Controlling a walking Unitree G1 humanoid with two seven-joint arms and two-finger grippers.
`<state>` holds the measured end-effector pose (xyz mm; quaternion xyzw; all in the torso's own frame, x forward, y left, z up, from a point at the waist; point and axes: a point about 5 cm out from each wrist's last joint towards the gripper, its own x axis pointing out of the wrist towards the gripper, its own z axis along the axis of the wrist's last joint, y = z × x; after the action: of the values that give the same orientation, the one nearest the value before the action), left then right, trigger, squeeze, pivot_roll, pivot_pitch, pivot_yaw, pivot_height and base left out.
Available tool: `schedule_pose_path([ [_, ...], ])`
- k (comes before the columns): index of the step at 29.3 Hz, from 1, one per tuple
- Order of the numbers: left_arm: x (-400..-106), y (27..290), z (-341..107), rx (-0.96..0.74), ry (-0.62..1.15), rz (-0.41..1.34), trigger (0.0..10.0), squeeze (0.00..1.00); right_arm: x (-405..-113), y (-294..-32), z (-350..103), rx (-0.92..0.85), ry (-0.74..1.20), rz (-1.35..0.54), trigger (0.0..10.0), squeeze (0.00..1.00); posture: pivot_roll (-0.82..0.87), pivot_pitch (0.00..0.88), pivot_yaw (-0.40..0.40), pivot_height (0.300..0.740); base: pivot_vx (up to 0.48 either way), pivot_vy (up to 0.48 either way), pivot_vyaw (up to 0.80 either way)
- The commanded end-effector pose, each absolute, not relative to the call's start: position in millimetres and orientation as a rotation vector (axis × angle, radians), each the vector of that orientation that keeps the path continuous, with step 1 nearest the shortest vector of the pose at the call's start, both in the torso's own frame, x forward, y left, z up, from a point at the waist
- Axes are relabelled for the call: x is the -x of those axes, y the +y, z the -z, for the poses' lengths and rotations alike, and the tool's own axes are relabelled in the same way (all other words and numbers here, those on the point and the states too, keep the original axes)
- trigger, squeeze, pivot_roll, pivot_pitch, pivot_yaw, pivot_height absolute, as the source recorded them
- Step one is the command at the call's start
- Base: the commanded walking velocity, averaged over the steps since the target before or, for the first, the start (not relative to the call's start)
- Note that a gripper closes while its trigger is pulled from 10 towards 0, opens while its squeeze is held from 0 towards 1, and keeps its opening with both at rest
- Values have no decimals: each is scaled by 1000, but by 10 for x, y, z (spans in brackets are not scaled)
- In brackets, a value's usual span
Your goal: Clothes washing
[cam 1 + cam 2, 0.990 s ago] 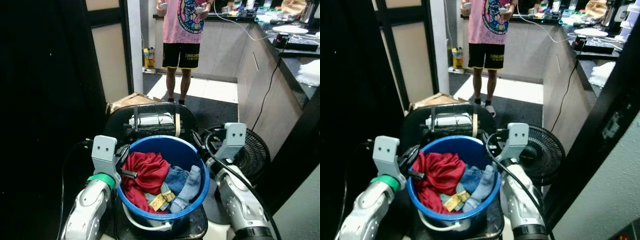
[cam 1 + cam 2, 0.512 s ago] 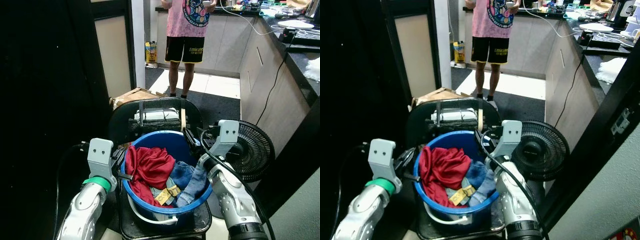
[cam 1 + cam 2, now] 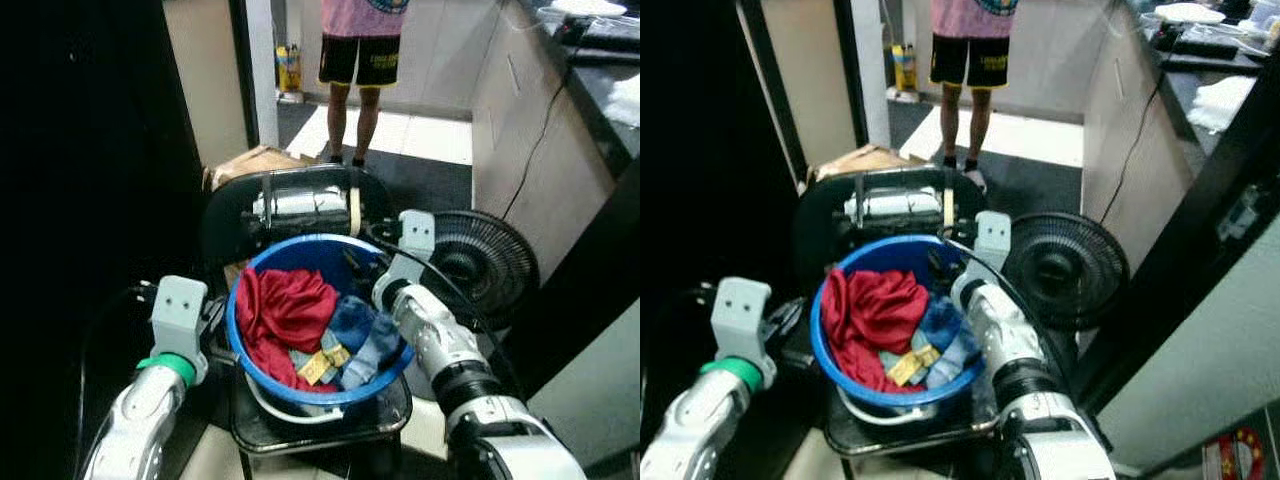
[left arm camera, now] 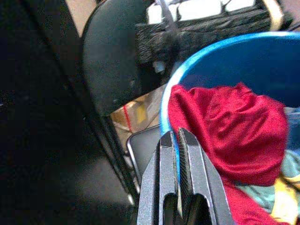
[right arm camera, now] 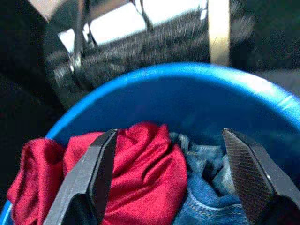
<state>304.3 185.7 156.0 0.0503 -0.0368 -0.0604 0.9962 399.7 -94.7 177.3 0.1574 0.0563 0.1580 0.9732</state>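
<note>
A blue bucket (image 3: 290, 245) stands on a black chair seat. It holds a red cloth (image 3: 285, 310), blue denim pieces (image 3: 355, 320) and a yellow tag (image 3: 322, 365). My left gripper (image 4: 176, 136) is shut just outside the bucket's left rim (image 4: 220, 44); it also shows at the bucket's left side (image 3: 218, 322). My right gripper (image 5: 169, 135) is open, with its fingers (image 5: 93, 173) spread wide just above the red cloth (image 5: 136, 168). The right arm reaches in over the bucket's right rim (image 3: 400, 300).
The black folding chair (image 3: 230, 215) has its backrest just behind the bucket. A floor fan (image 3: 480, 260) stands close on the right, beside a cabinet (image 3: 540, 120). A cardboard box (image 3: 245, 160) lies behind the chair. A person (image 3: 360, 60) stands farther back. A dark wall is on the left.
The camera has tilted down and come closer. My right gripper has moved from outside the bucket's right rim to over the clothes. The left gripper has moved down and away from the left rim.
</note>
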Motion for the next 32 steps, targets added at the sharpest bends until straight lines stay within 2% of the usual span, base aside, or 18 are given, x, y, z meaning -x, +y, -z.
schedule_pose_path([
  [1,-3012,1887,-1525,-94,-55,116,10000,0,-3998,-917,-1765,-331,128,-325,10000,1000,-15,225,70,740,0,0,0],
  [5,-2973,1956,-1554,-108,-53,105,10000,0,-4004,-840,-1765,-352,152,-341,10000,1000,6,261,65,740,0,0,0],
  [6,-2890,2066,-1610,-114,-49,86,10000,0,-3992,-633,-1804,-377,189,-416,10000,1000,45,306,75,740,0,0,0],
  [8,-2890,2066,-1610,-114,-49,86,10000,0,-3992,-633,-1804,-377,189,-416,10000,1000,45,306,75,740,0,0,0],
  [9,-2814,2138,-1659,-121,-45,80,10000,0,-3961,-432,-1834,-393,225,-495,10000,1000,51,312,79,740,0,0,0],
  [11,-2814,2138,-1659,-121,-45,80,10000,0,-3961,-432,-1834,-393,225,-495,10000,1000,51,312,79,740,0,0,0],
  [12,-2745,2164,-1692,-133,-35,99,10000,0,-3904,-224,-1822,-376,271,-581,10000,1000,61,315,86,740,0,0,0],
  [13,-2745,2164,-1692,-133,-35,99,10000,0,-3904,-224,-1822,-376,271,-581,10000,1000,61,315,86,740,0,0,0],
  [14,-2690,2165,-1702,-142,-21,121,10000,0,-3825,-49,-1756,-324,314,-656,10000,1000,73,322,93,740,0,0,0],
  [15,-2690,2165,-1702,-142,-21,121,10000,0,-3825,-49,-1756,-324,314,-656,10000,1000,73,322,93,740,0,0,0],
  [17,-2624,2153,-1690,-155,8,155,10000,0,-3689,165,-1602,-236,383,-762,10000,1000,80,324,99,740,0,0,0],
  [20,-2605,2152,-1681,-160,20,167,10000,0,-3638,223,-1542,-215,410,-795,10000,1000,82,326,101,740,0,0,0],
  [21,-2583,2141,-1662,-163,40,190,10000,0,-3584,261,-1457,-189,448,-818,10000,620,84,324,103,740,0,0,0],
  [22,-2583,2141,-1662,-163,40,190,10000,0,-3584,261,-1457,-189,448,-818,10000,620,84,324,103,740,0,0,0],
  [23,-2560,2120,-1652,-168,56,216,10000,0,-3532,282,-1358,-161,486,-830,10000,94,85,324,104,740,0,0,0],
  [24,-2545,2104,-1646,-171,66,233,10000,0,-3500,289,-1295,-141,508,-835,10000,0,85,324,104,740,0,0,0],
  [31,-2524,2079,-1659,-159,73,250,10000,0,-3462,305,-1229,-146,517,-828,10000,0,87,322,103,740,0,0,0],
  [32,-2517,2076,-1663,-153,76,251,10000,0,-3494,308,-1287,-180,461,-804,10000,0,84,318,101,740,0,0,0],
])
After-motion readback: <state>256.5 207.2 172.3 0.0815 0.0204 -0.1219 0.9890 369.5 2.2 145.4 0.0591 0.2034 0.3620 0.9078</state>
